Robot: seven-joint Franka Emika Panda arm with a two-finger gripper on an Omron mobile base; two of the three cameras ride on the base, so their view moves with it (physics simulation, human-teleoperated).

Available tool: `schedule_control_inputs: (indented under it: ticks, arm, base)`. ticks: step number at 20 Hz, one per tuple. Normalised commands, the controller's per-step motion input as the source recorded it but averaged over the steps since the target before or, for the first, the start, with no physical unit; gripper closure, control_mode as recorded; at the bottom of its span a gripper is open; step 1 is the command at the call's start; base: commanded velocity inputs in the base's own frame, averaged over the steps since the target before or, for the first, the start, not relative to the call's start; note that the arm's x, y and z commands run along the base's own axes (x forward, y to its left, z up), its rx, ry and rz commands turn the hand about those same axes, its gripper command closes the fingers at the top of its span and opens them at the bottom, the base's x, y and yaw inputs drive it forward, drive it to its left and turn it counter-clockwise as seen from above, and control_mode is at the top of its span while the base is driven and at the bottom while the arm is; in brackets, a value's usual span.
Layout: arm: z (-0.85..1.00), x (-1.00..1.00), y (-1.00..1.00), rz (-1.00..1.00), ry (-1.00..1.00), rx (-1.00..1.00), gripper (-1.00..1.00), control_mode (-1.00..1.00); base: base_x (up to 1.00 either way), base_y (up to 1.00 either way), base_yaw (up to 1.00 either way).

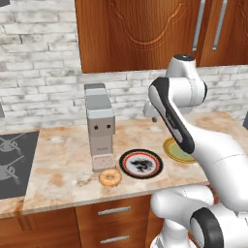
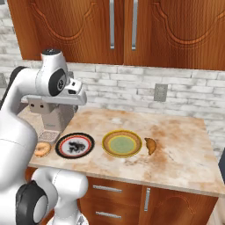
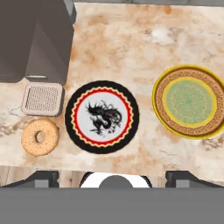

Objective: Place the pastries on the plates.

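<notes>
from the hand camera i see the golden-orange ring doughnut [image 3: 40,137] near the tabletop's front edge, just left of the black red-ringed plate [image 3: 102,117] my claw [image 3: 112,177] hangs over, so i'd shift left. claw spread apart. yellow-rimmed green plate [image 3: 189,101] further right.

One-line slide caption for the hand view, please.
Looking down on the counter: doughnut beside the black plate, yellow-rimmed plate bare, coffee machine behind.
</notes>
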Motion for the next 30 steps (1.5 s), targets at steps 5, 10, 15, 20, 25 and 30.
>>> schedule_control_inputs:
  ticks: [5,10,15,20,25,30]
  arm:
    - [-0.51,-0.36,0.94,0.01,0.02,0.02,-1.00,-1.00]
    - [-0.83,-0.18,0.71,0.01,0.07,0.02,-1.00,-1.00]
    - [-0.78,-0.03,0.48,0.00,0.06,0.04,-1.00,-1.00]
    - [-0.55,0.00,0.28,0.00,0.02,0.15,-1.00,-1.00]
    - [-0.49,0.00,0.14,0.00,0.00,0.01,-1.00,-1.00]
    - [-0.31,0.20,0.00,0.00,0.00,-0.10,-1.00,-1.00]
  base:
    - [0.00,0.00,0.00]
    - [0.00,0.00,0.00]
    - [0.00,0.00,0.00]
    - [0.00,0.00,0.00]
    - [0.00,0.00,0.00]
    - [0.00,0.00,0.00]
